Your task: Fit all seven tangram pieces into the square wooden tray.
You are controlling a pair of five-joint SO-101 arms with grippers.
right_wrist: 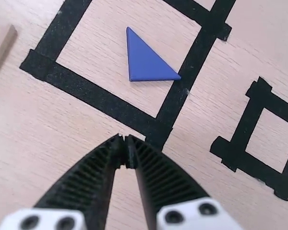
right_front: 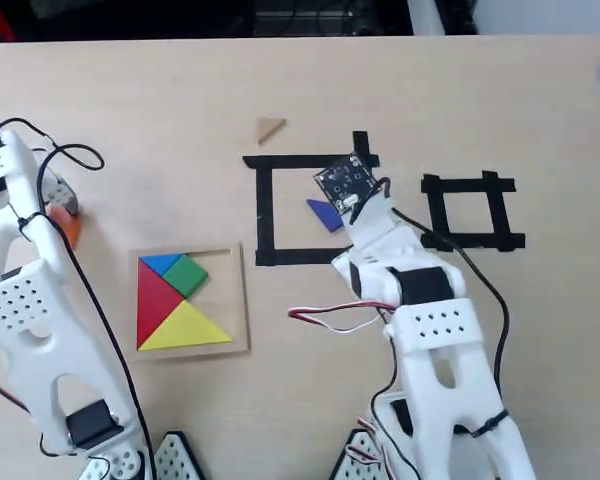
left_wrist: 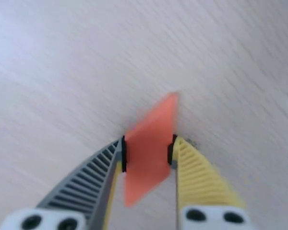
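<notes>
High view takes in a pale wooden table (right_front: pixel 130 100) with two white arms on it. The right arm (right_front: pixel 430 330) stretches up from the near edge at centre right, and the left arm (right_front: pixel 30 300) runs along the table's left side.

A large taped square (right_front: pixel 265 210) of black tape sits in the middle of the table, and a small taped square (right_front: pixel 470 185) lies just to its right. The tray (right_front: pixel 244 300) rests near the large square's lower left corner, well apart from both grippers.

Four pieces lie in the tray. A yellow triangle (right_front: pixel 185 328) fills the lower part, a red triangle (right_front: pixel 155 300) runs up the left side, a green square (right_front: pixel 187 275) sits above the yellow one, and a light blue triangle (right_front: pixel 160 263) is in the upper left corner. The tray's right part is bare wood.

A dark blue triangle (right_wrist: pixel 146 60) lies flat inside the large taped square. A tan triangle (right_front: pixel 270 128) lies just beyond that square's far edge.

The left gripper (left_wrist: pixel 148 151) is by the table's left edge, its fingers clamped on either side of an orange piece (left_wrist: pixel 151 124). The right gripper (right_wrist: pixel 124 149) hangs over the tape at the large square's near right corner, its fingertips pressed together with nothing between them.
</notes>
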